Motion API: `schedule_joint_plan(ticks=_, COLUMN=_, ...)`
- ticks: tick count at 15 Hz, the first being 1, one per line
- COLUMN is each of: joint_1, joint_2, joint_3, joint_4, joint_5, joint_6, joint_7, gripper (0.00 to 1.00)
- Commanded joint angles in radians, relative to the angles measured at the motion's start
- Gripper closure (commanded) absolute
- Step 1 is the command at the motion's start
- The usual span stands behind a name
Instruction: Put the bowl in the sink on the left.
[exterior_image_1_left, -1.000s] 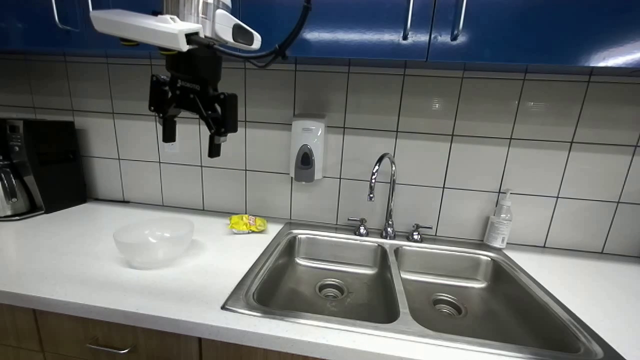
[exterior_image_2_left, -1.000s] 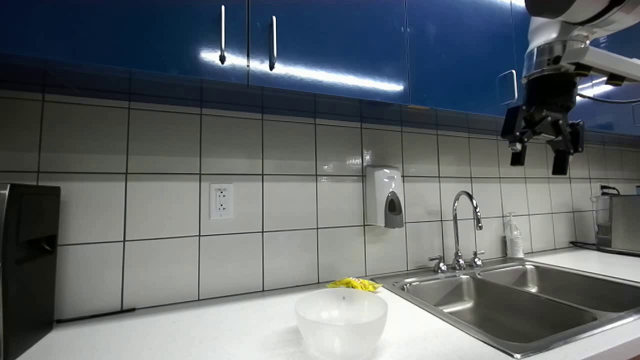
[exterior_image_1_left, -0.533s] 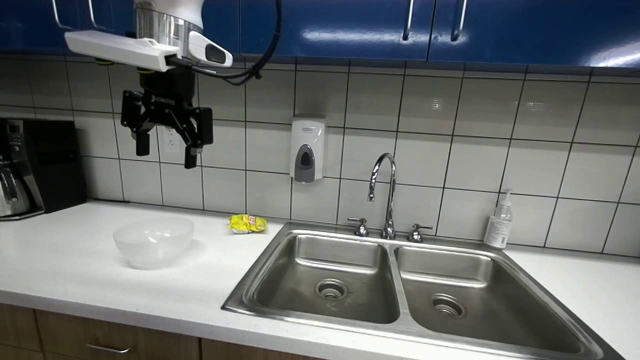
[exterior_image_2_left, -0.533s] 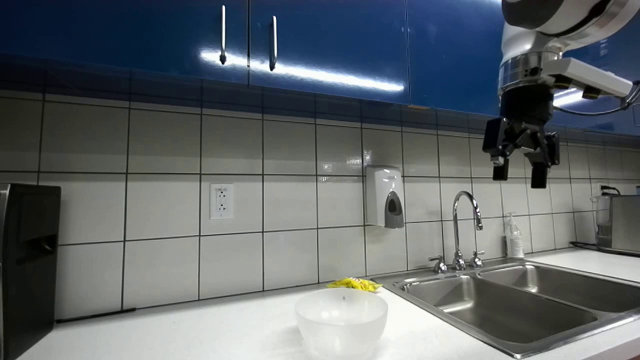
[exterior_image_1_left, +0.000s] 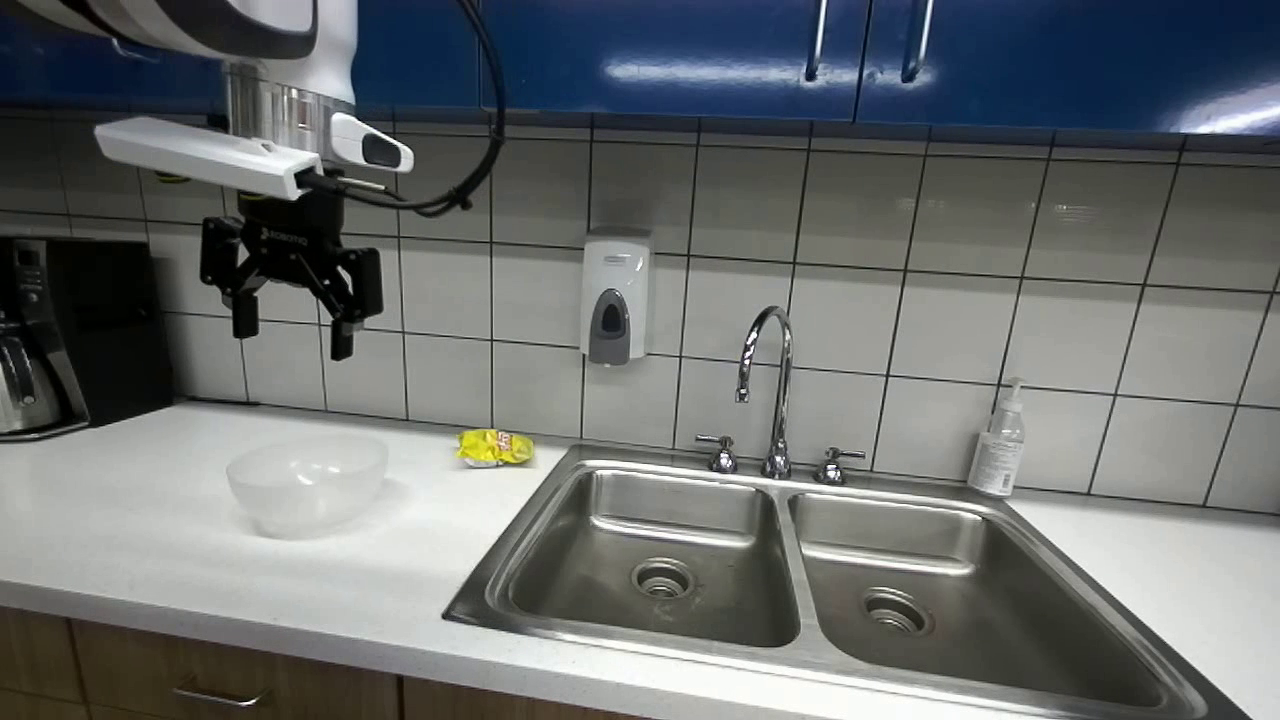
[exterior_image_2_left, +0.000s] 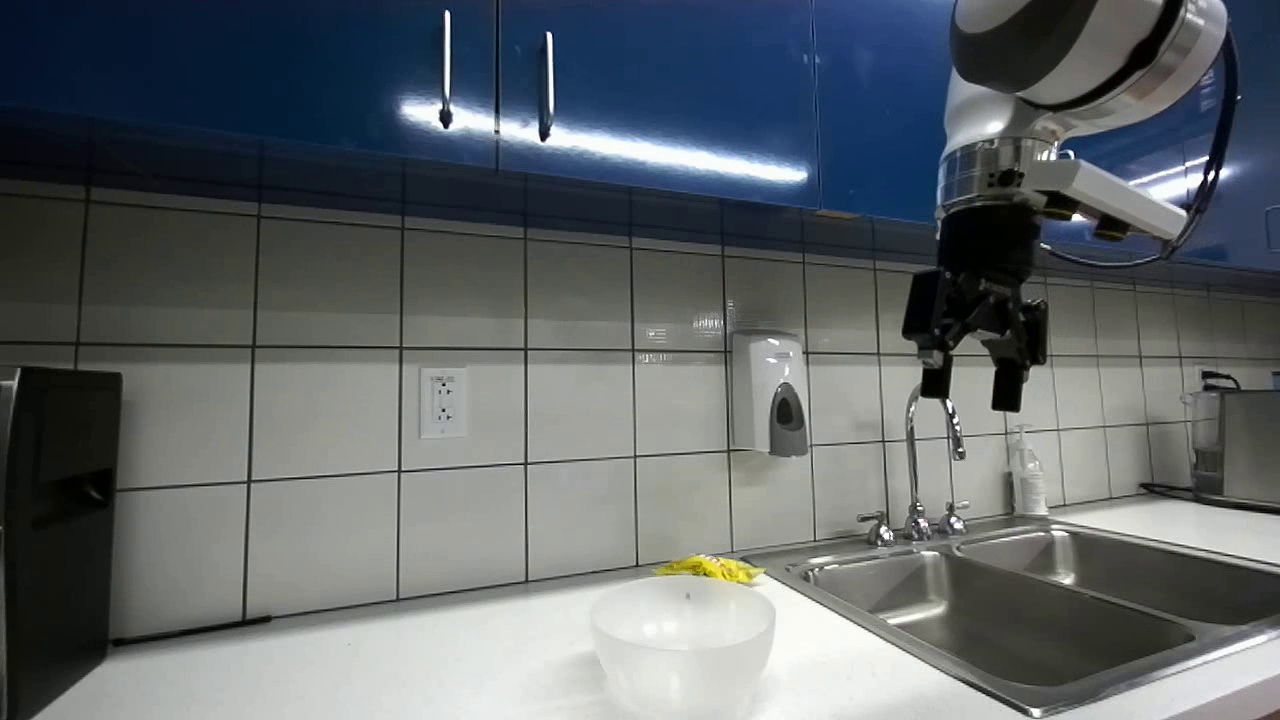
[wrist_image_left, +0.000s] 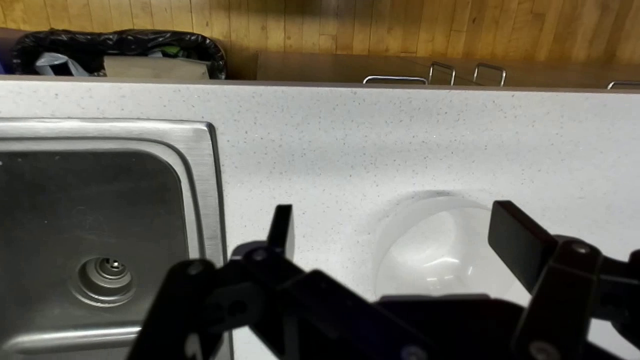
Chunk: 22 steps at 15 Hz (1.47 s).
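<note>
End effector (exterior_image_1_left: 293, 335): black, two-fingered, raised above the white counter (exterior_image_1_left: 420, 540), fingers (exterior_image_1_left: 245, 318) spread wide and holding nothing. Bowl (exterior_image_1_left: 305, 485): translucent, whitish, upright on the counter, lower than the fingers and, in both exterior views, left of the stainless steel double sink (exterior_image_1_left: 815, 640), standing apart from it; the basin (exterior_image_1_left: 610, 560) nearer the bowl has a round drain (exterior_image_1_left: 663, 578). Yellow packet (exterior_image_1_left: 495, 448): crinkled, on the counter near the sink's back corner, close to the tiled wall (exterior_image_1_left: 540, 300).

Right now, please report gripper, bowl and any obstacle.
Gripper open, above counter. Bowl upright on counter, outside sink. Yellow packet apart from bowl, likely not blocking.
</note>
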Motion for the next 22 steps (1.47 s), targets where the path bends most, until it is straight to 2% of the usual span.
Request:
schedule_joint_plan(ticks=1, joint_1=0.03, joint_2=0.06, joint_3=0.063, joint_4=-0.013, joint_5=0.024, joint_6=0.098, joint_7=0.024, gripper=0.0)
schedule_joint_plan(ticks=8, joint_1=0.101, joint_2=0.235, joint_3=0.159, joint_4=0.032, joint_5=0.041, joint_6=0.243, joint_7=0.07, gripper=0.0)
schedule_joint_plan(ticks=13, joint_1=0.134, joint_2=0.398, joint_3=0.238, joint_4=0.113, joint_5=0.019, joint_6=0.316, joint_7=0.134, gripper=0.0)
schedule_joint_plan(ticks=22, joint_1=0.172, joint_2=0.662, joint_3=0.372, joint_4=0.325, joint_5=-0.143, joint_6=0.307, joint_7=0.305, gripper=0.0)
